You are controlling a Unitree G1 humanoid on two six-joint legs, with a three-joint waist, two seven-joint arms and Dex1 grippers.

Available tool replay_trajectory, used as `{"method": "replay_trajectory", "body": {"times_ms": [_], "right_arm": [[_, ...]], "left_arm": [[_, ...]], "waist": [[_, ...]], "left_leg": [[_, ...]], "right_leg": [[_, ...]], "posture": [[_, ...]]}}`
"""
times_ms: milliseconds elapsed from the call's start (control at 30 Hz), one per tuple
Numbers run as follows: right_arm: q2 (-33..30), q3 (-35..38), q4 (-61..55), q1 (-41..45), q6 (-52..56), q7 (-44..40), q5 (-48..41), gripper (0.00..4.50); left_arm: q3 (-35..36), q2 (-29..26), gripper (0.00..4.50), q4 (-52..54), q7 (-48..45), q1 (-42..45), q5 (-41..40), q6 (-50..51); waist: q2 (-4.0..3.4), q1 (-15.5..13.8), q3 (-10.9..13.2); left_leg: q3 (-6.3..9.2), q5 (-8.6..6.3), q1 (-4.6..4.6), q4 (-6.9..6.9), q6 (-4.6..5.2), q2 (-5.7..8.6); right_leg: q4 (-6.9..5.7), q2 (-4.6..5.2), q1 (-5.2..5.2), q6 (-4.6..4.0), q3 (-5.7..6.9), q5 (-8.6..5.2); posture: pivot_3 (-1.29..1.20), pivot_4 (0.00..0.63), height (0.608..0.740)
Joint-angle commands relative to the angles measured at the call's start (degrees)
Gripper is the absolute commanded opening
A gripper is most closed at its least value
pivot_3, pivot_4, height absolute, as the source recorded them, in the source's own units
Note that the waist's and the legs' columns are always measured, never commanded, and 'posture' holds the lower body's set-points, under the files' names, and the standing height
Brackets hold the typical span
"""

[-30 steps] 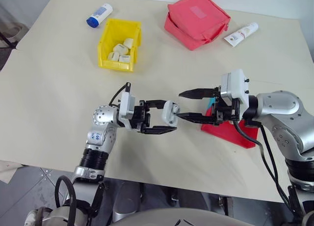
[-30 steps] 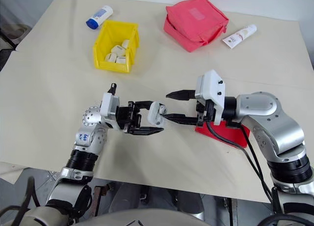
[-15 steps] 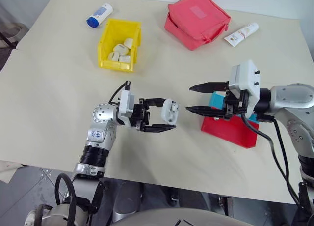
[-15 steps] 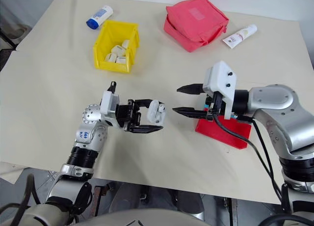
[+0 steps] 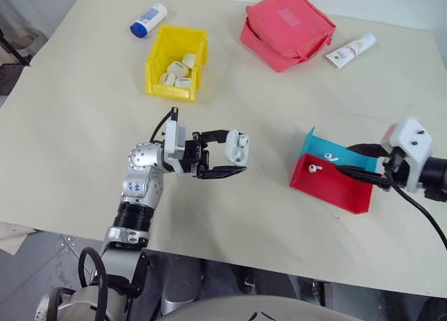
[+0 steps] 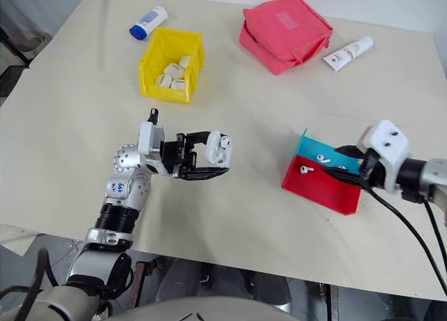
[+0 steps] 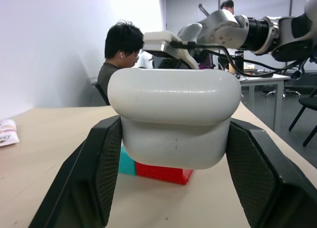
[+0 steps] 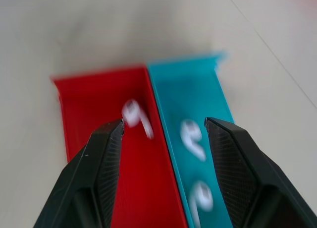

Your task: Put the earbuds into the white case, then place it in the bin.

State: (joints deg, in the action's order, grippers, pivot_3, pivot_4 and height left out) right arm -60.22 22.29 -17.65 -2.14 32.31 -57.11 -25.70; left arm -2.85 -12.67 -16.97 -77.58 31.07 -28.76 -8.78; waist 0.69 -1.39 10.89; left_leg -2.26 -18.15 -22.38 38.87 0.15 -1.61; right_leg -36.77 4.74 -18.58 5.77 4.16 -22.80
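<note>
Now the left gripper (image 5: 229, 158) is clamping the slick white case (image 5: 237, 146); the right gripper (image 8: 163, 134), half-open and empty, is facing tiny, slippery earbuds (image 5: 314, 169), best pinched across their stems.

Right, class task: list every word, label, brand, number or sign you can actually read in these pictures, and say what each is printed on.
None can be read.
Blue-capped tube: label print too small to read.
White tube: print too small to read.
Pink pouch: pale patch, no legible text.
White case: no markings visible.
</note>
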Motion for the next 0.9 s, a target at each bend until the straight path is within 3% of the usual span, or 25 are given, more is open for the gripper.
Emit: {"method": "replay_trajectory", "body": {"times_ms": [33,167,367,500,600,733,900], "right_arm": [[0.46,8.58,-0.4,-4.95,-1.75,-1.44,0.51,2.72],[0.63,12.33,-0.73,-10.61,-2.06,-2.44,1.71,2.72],[0.24,11.53,-1.66,-10.33,-1.6,-2.14,1.31,2.72],[-0.66,4.78,-2.11,-2.3,0.47,0.39,0.94,2.72],[-2.63,-5.21,0.69,8.61,3.43,1.15,3.47,2.72],[-4.25,-16.6,5.26,21.26,7.1,-0.06,7.16,1.82],[-4.47,-29.81,10.35,36.05,13.51,-4.05,12.24,1.82]], "left_arm": [[0.34,0.4,2.79,-0.1,-0.31,1.32,-0.23,-0.79],[0.37,0.46,2.79,-0.76,-0.9,1.51,-0.27,-1.04],[0.39,0.89,2.79,-1.5,-1.18,1.85,-0.17,-1.41],[0.56,1.26,2.79,-1.93,-0.78,2.13,-0.06,-2.06],[0.8,1.53,2.79,-1.34,0.16,1.8,0.05,-2.45],[0.77,1.66,2.79,0.09,1.4,0.89,0.29,-2.84],[0.6,1.69,2.79,2.77,3.12,-0.98,0.56,-3.09]], "waist": [[0.0,-0.02,0.0],[0.0,-0.06,0.0],[-0.01,0.01,0.0],[-0.02,0.21,0.01],[-0.14,0.45,0.08],[-0.18,0.34,0.1],[-0.26,0.22,0.16]], "left_leg": [[0.0,0.0,0.01,0.0,0.0,-0.01],[0.0,0.0,0.04,0.01,0.0,-0.02],[-0.05,0.02,0.11,0.0,-0.03,-0.04],[-0.07,0.02,0.12,0.04,-0.03,-0.03],[-0.06,0.03,0.12,0.07,-0.05,-0.06],[-0.05,0.03,0.09,0.07,-0.04,-0.06],[-0.03,0.01,-0.04,0.06,-0.01,-0.03]], "right_leg": [[0.0,-0.02,0.02,0.0,0.0,0.0],[0.01,-0.06,0.06,0.0,-0.01,0.0],[0.23,-0.08,0.06,0.04,-0.1,0.02],[0.23,-0.08,0.06,0.05,-0.15,0.04],[0.22,-0.09,0.04,0.03,-0.16,0.04],[0.23,-0.06,0.01,0.03,-0.14,0.04],[0.16,-0.01,-0.05,0.03,-0.09,0.05]], "posture": [[0.0,0.15,0.74],[0.0,0.15,0.74],[0.0,0.15,0.74],[0.0,0.15,0.74],[0.0,0.15,0.74],[0.0,0.15,0.74],[0.0,0.15,0.74]]}}
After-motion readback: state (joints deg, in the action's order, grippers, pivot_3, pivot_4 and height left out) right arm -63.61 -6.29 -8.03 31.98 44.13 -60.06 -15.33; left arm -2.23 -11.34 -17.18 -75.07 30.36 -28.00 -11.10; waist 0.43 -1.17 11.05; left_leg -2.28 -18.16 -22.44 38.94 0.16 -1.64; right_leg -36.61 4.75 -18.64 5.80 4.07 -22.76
